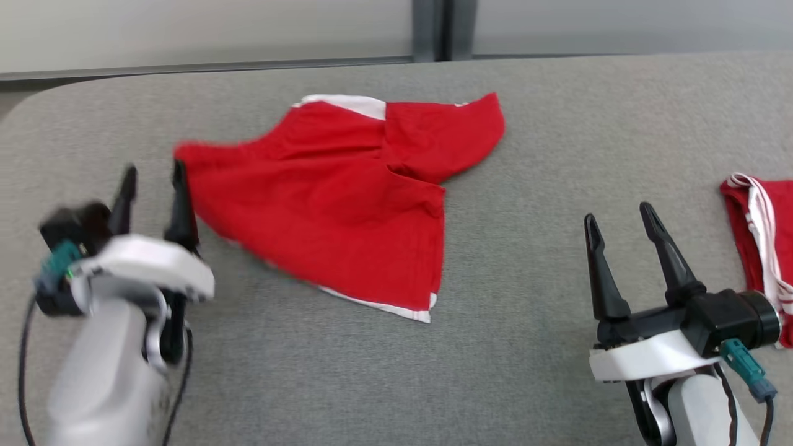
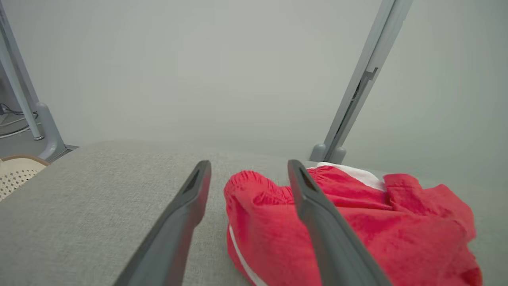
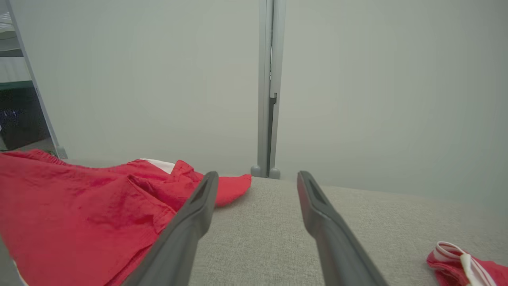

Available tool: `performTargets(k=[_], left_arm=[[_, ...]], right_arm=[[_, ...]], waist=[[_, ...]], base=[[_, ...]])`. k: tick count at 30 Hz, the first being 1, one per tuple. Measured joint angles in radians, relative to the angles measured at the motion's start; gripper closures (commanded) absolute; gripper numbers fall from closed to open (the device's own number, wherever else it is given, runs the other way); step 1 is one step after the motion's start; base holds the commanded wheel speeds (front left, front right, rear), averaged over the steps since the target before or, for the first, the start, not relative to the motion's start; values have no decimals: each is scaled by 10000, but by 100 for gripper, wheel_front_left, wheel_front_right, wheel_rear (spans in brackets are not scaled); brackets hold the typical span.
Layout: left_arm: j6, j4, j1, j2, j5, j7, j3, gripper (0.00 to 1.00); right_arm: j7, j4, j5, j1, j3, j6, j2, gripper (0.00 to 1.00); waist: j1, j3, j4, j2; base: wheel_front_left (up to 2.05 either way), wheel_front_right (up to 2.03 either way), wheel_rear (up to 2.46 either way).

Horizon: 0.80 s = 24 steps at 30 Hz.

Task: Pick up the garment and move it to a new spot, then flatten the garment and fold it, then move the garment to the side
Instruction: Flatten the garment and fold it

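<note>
Red garment [image 1: 347,198] rumpled at middle of desk [image 1: 526,310]; left pincer [image 1: 155,168] spread at its left edge, right pincer [image 1: 617,214] spread, apart (both empty). Flatten: pinch 2 opposite hems, pull outward low.

The garment [image 1: 334,204] in the middle of the table is a plain bright red, with a thin white band along its hem at six o'clock and a white patch on its twelve o'clock edge. The table [image 1: 526,155] is a soft mid grey with a fine woven fleck. Over at three o'clock a second garment [image 1: 759,223] is the same red, crossed by white stripes. The left gripper [image 1: 155,166] at eight o'clock and the right gripper [image 1: 617,212] at four o'clock are both black above a white casing [image 1: 638,359], each with a teal plug [image 1: 743,365]. The wall [image 1: 186,31] behind is pale grey-green.
</note>
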Motion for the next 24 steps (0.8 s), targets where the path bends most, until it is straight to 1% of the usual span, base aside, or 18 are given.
performTargets(k=[3, 4, 5, 8, 12, 19, 21, 24], left_arm=[[-280, -336, 882, -23, 140, 2, -121, 0], [-397, -424, 1058, -15, 151, 0, -190, 0], [-414, -520, 1182, -38, 163, 0, -226, 0], [-665, -890, 1438, -213, 119, 0, -278, 0], [-562, -1659, 1843, -384, 280, -2, -79, 0], [-313, -2957, 2945, -1041, 617, 0, 541, 0], [-322, -3089, 3092, -1129, 757, -2, 602, 0], [-405, -3118, 3105, -1227, 986, -2, 581, 0]], right_arm=[[0, 54, -4, 174, -8, 0, -52, 0], [0, 61, -13, 189, -6, 0, -73, 0], [0, 75, -17, 193, 13, 0, -92, 0], [0, 125, -17, 193, 50, 0, -132, 0], [0, 119, -8, 227, 150, 0, -167, 0], [0, 174, 90, 518, 433, 0, -334, 0], [0, 173, 88, 505, 748, 0, -464, 0], [2, 293, 115, 323, 1599, 0, -782, 0]], waist=[[0, -184, 318, 1], [0, -236, 428, 0], [0, -282, 533, 0], [0, -402, 820, 0], [0, -579, 1125, 0], [0, -833, 1548, 1], [0, -848, 1670, 0], [0, -827, 1866, 0]], base=[[0, 0, 0], [0, 0, 0], [0, 0, 0], [0, 0, 0], [0, 0, 0], [0, 0, 0], [0, 0, 0], [0, 0, 0]])
